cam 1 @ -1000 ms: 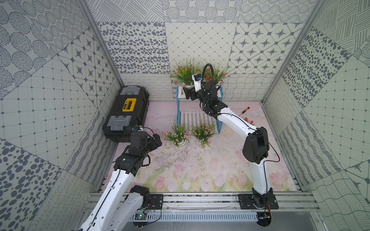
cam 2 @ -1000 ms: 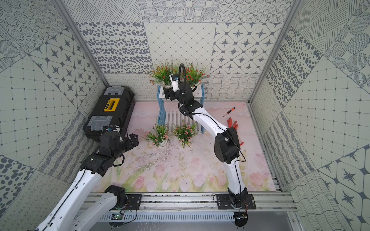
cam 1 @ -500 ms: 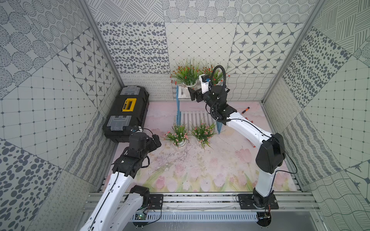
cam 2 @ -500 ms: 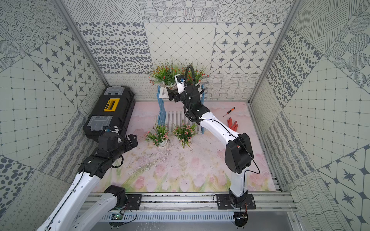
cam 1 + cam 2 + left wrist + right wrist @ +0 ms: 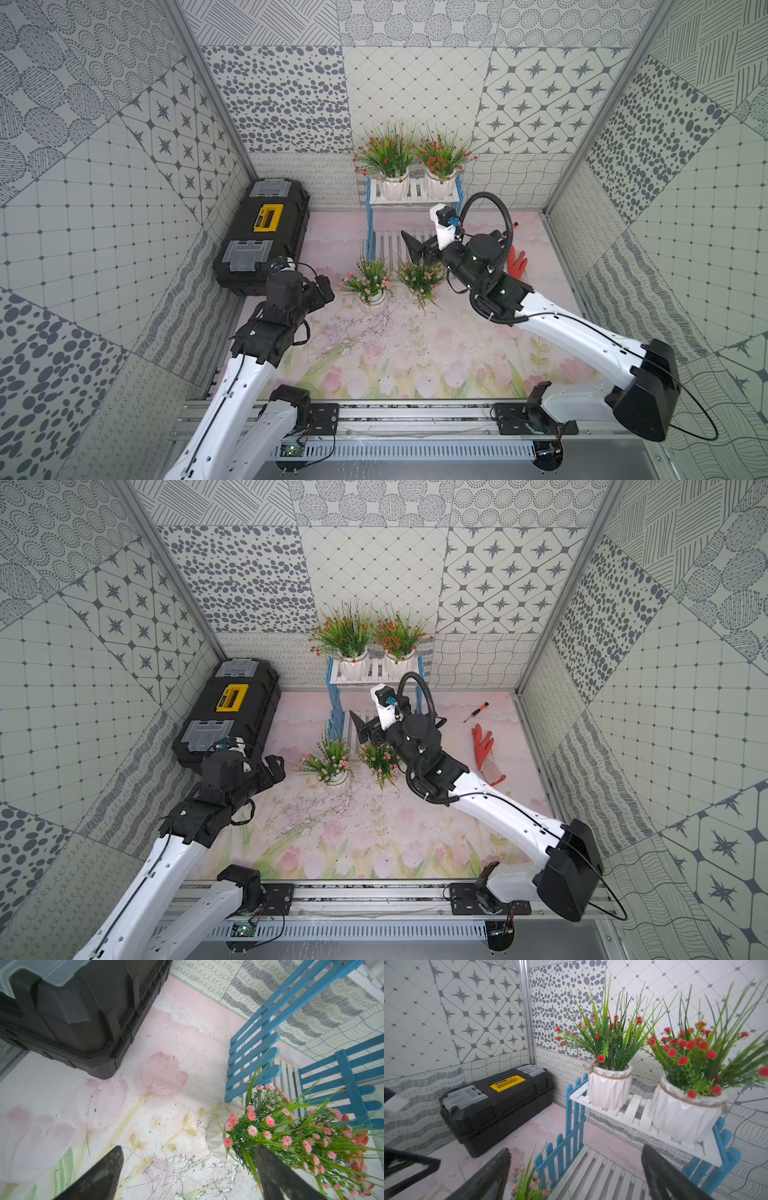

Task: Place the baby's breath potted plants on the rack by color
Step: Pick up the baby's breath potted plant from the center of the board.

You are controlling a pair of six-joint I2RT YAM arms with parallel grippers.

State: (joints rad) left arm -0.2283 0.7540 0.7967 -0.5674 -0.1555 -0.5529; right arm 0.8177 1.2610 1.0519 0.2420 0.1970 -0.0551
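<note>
Two red-flowered baby's breath potted plants [image 5: 388, 156] [image 5: 442, 156] stand side by side on the rack's [image 5: 411, 198] top shelf, also in the right wrist view [image 5: 610, 1084] [image 5: 683, 1113]. Two pink-flowered plants [image 5: 370, 278] [image 5: 419, 278] stand on the floor mat just before the bare lower shelf [image 5: 596, 1172]. My right gripper [image 5: 411, 251] [image 5: 576, 1149] hangs open and empty above that lower shelf. My left gripper [image 5: 324, 286] [image 5: 189, 1148] is open and empty, close beside the left pink plant's white pot [image 5: 216, 1138].
A black and yellow toolbox [image 5: 266, 232] lies along the left wall, close behind my left arm. An orange glove [image 5: 486, 754] and a small screwdriver [image 5: 476, 712] lie on the mat right of the rack. Patterned walls close in three sides.
My right gripper has drawn back from the rack's top shelf, coming forward over the lower shelf, still open. The left arm has hardly moved.
</note>
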